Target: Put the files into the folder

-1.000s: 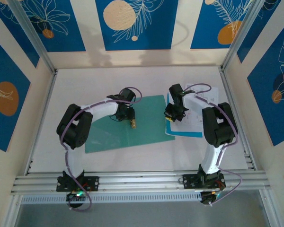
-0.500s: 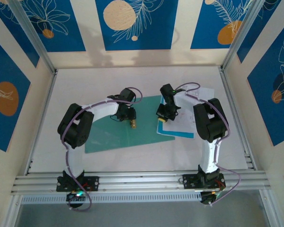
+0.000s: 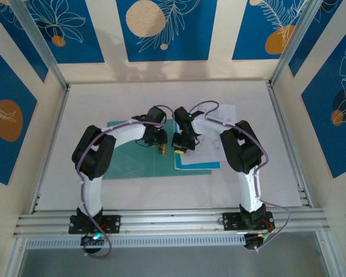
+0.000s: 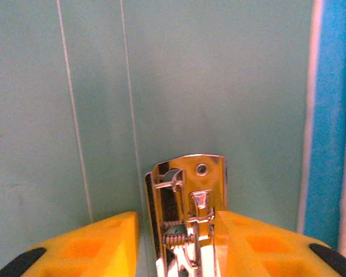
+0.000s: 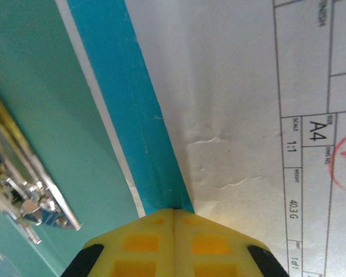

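The teal-green folder (image 3: 130,166) lies open and flat on the white table (image 3: 254,184), and everything else is placed against it. Near the folder's middle, beside its spine creases, sits a shiny metal spring clip (image 4: 187,190). The left gripper (image 4: 176,218) hangs directly over that clip, its yellow fingers (image 4: 104,242) standing a narrow way apart with the clip between them. The right-hand finger looks pressed against the clip's side, while a thin dark line shows on the other side. Whether the clip is actually pinched cannot be told.

The files (image 3: 210,151) lie as a loose stack over the folder's right part, with their far side reaching past the folder's right edge onto the table. The light-blue sheet (image 5: 127,86) sits in the stack under a white drawing sheet (image 5: 230,86). It shows as a blue band along the stack's edge nearest the folder's clip. The white sheet on top carries a ruled title block reading "A4" and "1:1", with part of a red stamp at its edge. It is slightly wrinkled near the fingers.

The right gripper (image 5: 173,212) is above the folder, just beside the clip on its right. Its jaws are closed tight together on the edge of the stack, where the blue and white sheets meet.
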